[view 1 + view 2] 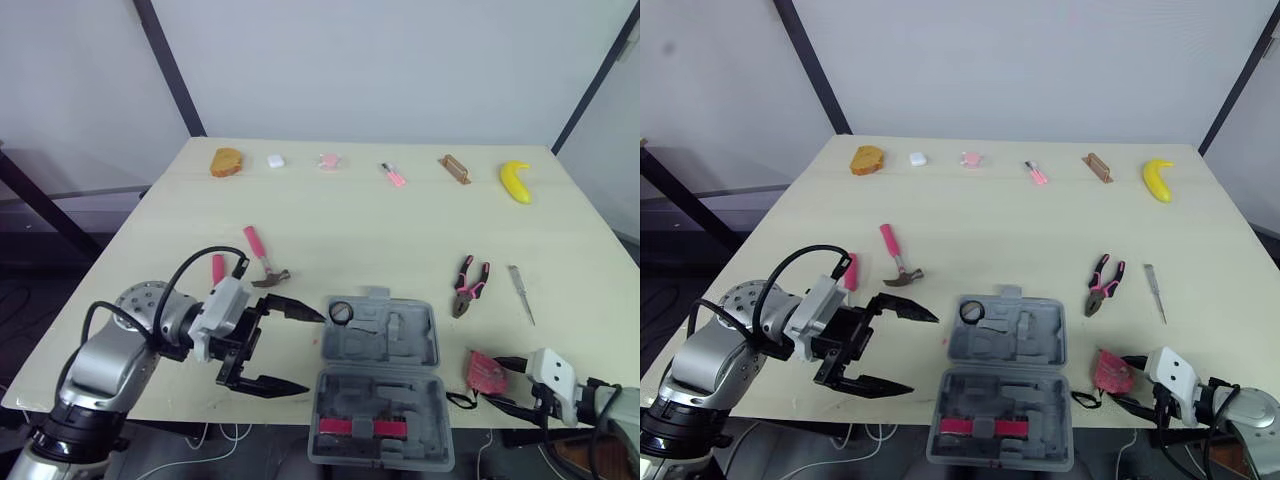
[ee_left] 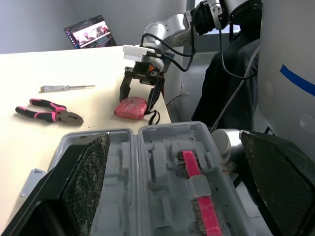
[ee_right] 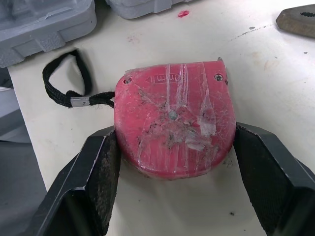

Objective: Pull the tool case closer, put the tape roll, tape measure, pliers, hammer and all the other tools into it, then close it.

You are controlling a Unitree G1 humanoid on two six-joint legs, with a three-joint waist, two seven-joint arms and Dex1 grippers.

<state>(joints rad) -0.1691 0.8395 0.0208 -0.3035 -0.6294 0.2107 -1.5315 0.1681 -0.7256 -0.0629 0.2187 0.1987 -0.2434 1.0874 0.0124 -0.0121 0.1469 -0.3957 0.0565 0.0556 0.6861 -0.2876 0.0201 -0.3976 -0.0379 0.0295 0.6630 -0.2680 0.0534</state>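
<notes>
Your right gripper [image 3: 174, 147] is clamped on the red tape measure [image 3: 172, 118], and the tool case [image 1: 420, 335] lies open at the near edge of the bench [image 1: 350, 215].
The right wrist view shows what the head views cannot: both fingers press the tape measure's sides as it lies flat on the bench, its black strap [image 3: 61, 78] looped towards the case. Your left gripper [image 1: 924, 355] hangs spread wide just left of the case. Inside, the black tape roll [image 1: 341, 312] sits in the far half and a pink-handled tool [image 1: 362, 428] in the near half. The hammer [image 1: 262, 260], pliers [image 1: 468, 285] and screwdriver [image 1: 521, 293] lie out on the bench.
</notes>
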